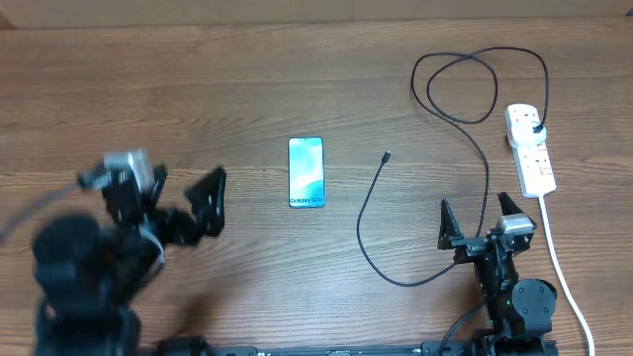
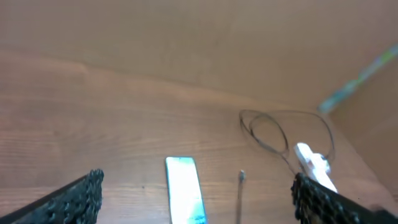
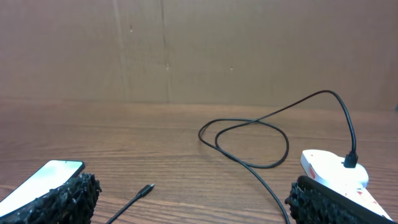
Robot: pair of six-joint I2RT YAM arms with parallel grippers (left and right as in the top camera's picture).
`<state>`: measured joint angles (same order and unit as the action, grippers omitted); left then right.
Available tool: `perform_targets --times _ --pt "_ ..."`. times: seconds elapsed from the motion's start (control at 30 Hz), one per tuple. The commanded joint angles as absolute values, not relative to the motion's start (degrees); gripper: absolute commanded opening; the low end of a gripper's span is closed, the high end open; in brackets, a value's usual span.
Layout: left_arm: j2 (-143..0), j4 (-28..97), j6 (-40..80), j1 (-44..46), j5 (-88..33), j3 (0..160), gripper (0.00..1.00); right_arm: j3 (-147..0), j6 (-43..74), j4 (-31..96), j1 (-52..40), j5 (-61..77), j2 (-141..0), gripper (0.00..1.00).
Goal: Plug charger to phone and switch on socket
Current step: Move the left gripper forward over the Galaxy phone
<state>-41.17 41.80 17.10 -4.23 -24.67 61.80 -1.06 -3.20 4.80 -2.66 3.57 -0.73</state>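
Overhead view: a brown wooden worktop. Near its middle a slim phone lies flat, face up, its screen fading from blue to white with a line of small text at the near end. To its right, apart from it, lies the small connector tip of the charger, a thin black cable. The cable curves towards the near edge, climbs back and coils in loose loops by the far right corner. Its black plug sits in the socket, a white power strip with faint red marks beside the right edge. A thick white cord trails from the strip to the near right corner. The left gripper, blurred, hangs near the left edge with its fingers spread and nothing in them. The right gripper is by the near edge, also spread wide and empty, with the cable passing under it.

Left wrist view, blurred: the phone lies lengthwise between two dark ridged fingers. The tip lies parallel beside it, and the loops and the white strip are further right. The screen text cannot be read here.

Right wrist view, sharp and low: much of the phone's pale screen shows behind the left finger. The tip rests on the wood. The plug stands upright in the strip, which the overhead view shows less clearly. A plain brown wall rises beyond the far edge.
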Motion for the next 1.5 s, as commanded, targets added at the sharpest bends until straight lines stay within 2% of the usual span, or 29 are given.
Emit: perform_targets --times 0.0,0.07,0.2,0.3,0.47,0.63,0.9,1.03,1.23,1.47 --pt "-51.31 43.99 12.84 -4.49 -38.72 72.64 1.00 -0.47 -3.07 4.64 -2.87 3.05 -0.19 1.00" --pt "-55.81 41.56 13.17 -4.47 -45.17 75.66 1.00 -0.47 -3.07 4.64 -2.87 3.05 -0.16 1.00" --pt "-62.63 45.84 16.91 -3.90 -41.80 81.10 1.00 -0.47 -3.07 4.64 -2.87 3.05 -0.16 1.00" --pt "-68.79 53.93 16.82 0.16 -33.15 87.72 1.00 -0.47 -3.07 4.67 -2.87 3.05 -0.16 1.00" --pt "-83.15 72.16 18.48 12.29 -9.61 104.79 1.00 -0.47 -3.07 4.64 -2.87 3.05 -0.19 1.00" --pt "-94.56 82.19 20.62 17.47 -1.50 115.94 1.00 -0.47 -3.07 4.64 -2.87 3.05 -0.16 1.00" --pt "-103.55 80.36 22.63 20.64 -13.63 117.05 1.00 -0.47 -3.07 4.64 -2.87 3.05 -0.16 1.00" --pt "-108.97 80.99 27.51 21.06 -11.16 117.05 1.00 -0.47 -3.07 4.64 -2.87 3.05 -0.16 1.00" --pt "-118.13 82.15 33.67 24.91 -0.62 117.05 1.00 -0.47 -3.07 4.64 -2.87 3.05 -0.16 1.00" --pt "-128.03 79.57 33.85 26.57 -2.24 117.05 0.99 -0.47 -3.07 4.64 -2.87 3.03 -0.16 1.00"
